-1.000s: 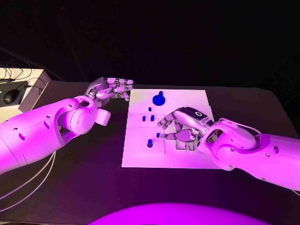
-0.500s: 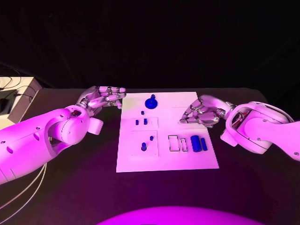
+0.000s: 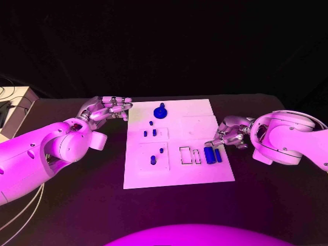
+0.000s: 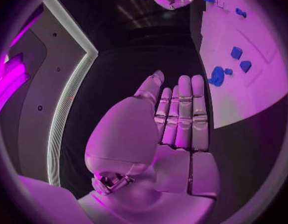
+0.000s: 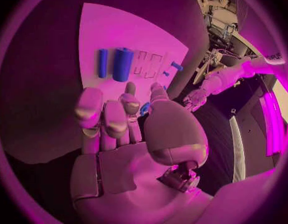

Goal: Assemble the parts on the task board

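Two blue bars [image 3: 212, 155] lie on the task board [image 3: 179, 171] near its right edge, likely light, rigid, best pinched mid-length; right hand [image 3: 229, 134] beside them and left hand [image 3: 105, 108] both empty, fingers apart.

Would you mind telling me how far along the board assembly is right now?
Early to midway, as far as I can judge. Several blue parts stand or lie on the white board. The left hand and right hand hold nothing, the left at the board's left edge, the right's fingers over its right part. Outlined slots look unfilled.
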